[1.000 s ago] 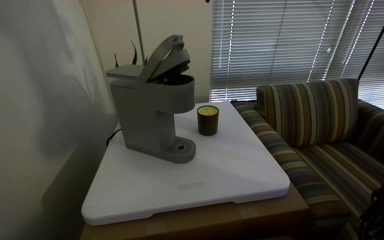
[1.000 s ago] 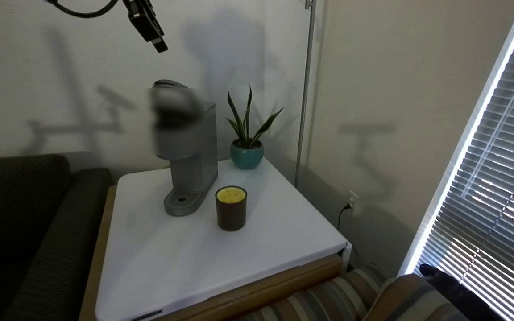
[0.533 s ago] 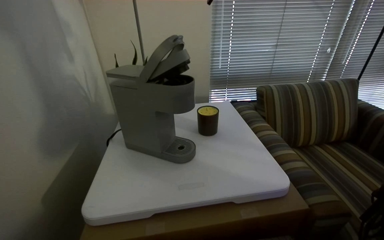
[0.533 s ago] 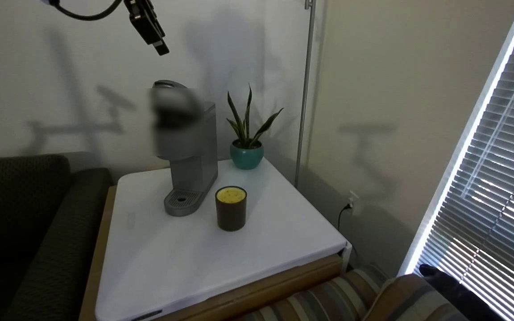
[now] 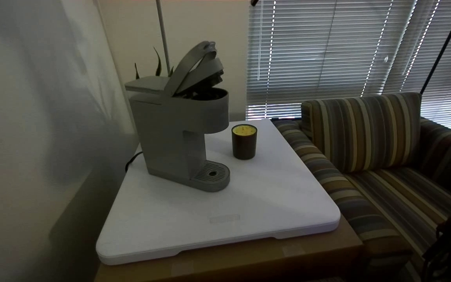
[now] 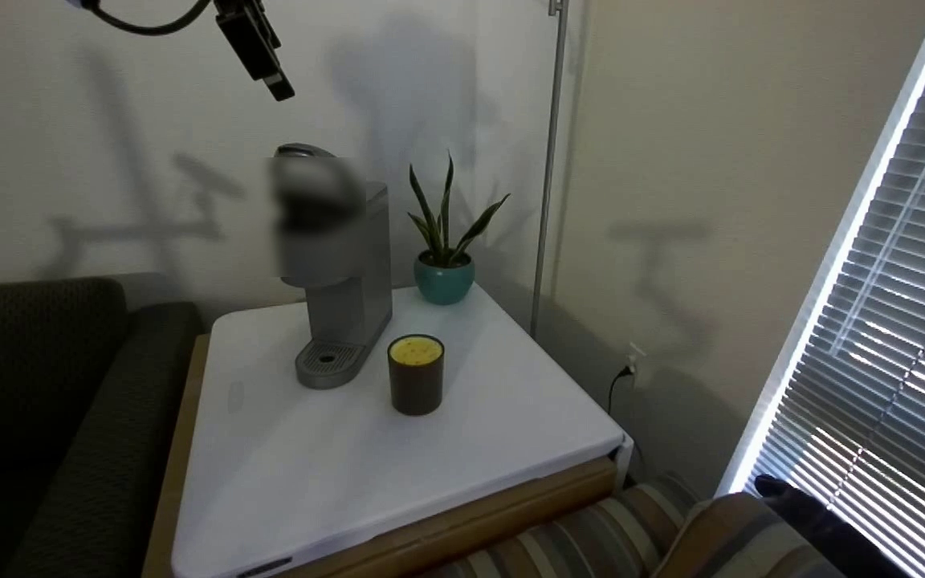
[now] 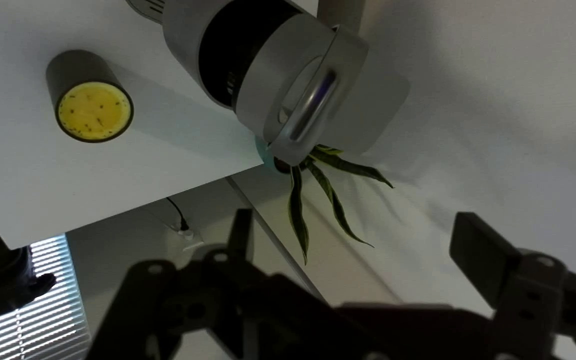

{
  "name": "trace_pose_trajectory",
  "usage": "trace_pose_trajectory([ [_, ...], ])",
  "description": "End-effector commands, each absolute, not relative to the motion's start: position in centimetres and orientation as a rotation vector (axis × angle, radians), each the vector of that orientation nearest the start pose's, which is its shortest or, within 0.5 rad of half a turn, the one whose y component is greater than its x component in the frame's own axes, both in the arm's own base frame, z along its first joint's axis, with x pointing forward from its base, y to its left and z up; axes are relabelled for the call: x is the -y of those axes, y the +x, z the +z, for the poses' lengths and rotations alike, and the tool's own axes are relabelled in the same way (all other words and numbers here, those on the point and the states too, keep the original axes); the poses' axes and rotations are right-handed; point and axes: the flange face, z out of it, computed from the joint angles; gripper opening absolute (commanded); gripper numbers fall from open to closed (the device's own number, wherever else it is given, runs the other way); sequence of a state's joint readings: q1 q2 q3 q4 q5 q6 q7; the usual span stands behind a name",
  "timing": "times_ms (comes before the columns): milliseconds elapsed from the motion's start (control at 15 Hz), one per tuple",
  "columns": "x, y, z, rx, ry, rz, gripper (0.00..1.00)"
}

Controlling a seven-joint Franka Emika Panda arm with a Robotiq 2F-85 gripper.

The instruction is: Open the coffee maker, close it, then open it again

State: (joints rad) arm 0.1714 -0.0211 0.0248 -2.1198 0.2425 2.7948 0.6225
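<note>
One coffee maker (image 5: 172,123) (lid (image 5: 203,74) raised), fingers (image 7: 483,257) apart

I read the coffee maker (image 5: 166,121) as smooth, matt plastic; its lid handle (image 7: 313,106) gave a glossy highlight in the wrist view. The drip base (image 5: 211,171) was slotted, also matt. The table (image 5: 163,219) looked smooth and dull. I noted striped cloth on the armchair (image 5: 360,133), rougher-looking cloth on the sofa (image 6: 37,361), grey metal on the pole (image 6: 550,160), and a matt pincer (image 7: 352,220).

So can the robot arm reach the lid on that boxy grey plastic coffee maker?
Probably yes: the jaws stand open, and nothing shows between them and the raised grey lid with its curved handle.
</note>
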Motion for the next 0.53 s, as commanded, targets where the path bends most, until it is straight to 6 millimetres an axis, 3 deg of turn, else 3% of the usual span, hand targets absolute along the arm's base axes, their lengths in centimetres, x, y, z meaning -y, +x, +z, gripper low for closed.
trace_pose_trajectory([
  [0, -9.62, 57.80, 49.92, -0.787, -2.535, -0.803, 1.00],
  [467, -9.97, 57.66, 50.17, -0.737, -2.559, -0.833, 1.00],
])
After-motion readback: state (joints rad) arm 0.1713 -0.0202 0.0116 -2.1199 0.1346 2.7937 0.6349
